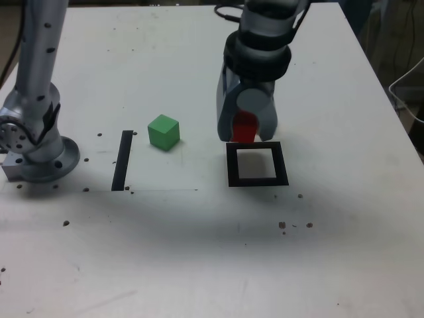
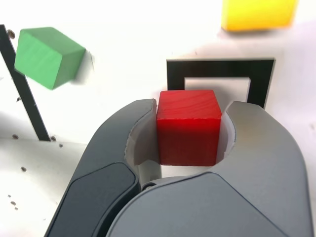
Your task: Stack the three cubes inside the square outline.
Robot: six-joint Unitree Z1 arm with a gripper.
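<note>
None of the three cubes sits inside the square outline (image 1: 257, 165) yet, so as I read it the stack has not been started. My gripper (image 1: 246, 129) is clamped on the red cube (image 1: 245, 127), and the wrist view shows both jaws pressed flat against its opposite sides, with the cube upright between them. It hangs at the far edge of the outline, beside the frame, not over the white centre; it is lifted clear off the table (image 1: 212, 265). The green cube (image 1: 163, 131) rests on the table well apart from the outline, on the exterior view's left, near a straight black strip (image 1: 122, 160) that lies further out still. The yellow cube (image 2: 259, 14) shows only in the wrist view, beyond the outline's far side and apart from it. My judgement of what is left: bring the red cube over the centre and set it down, then fetch the green and yellow cubes in turn and stack them.
</note>
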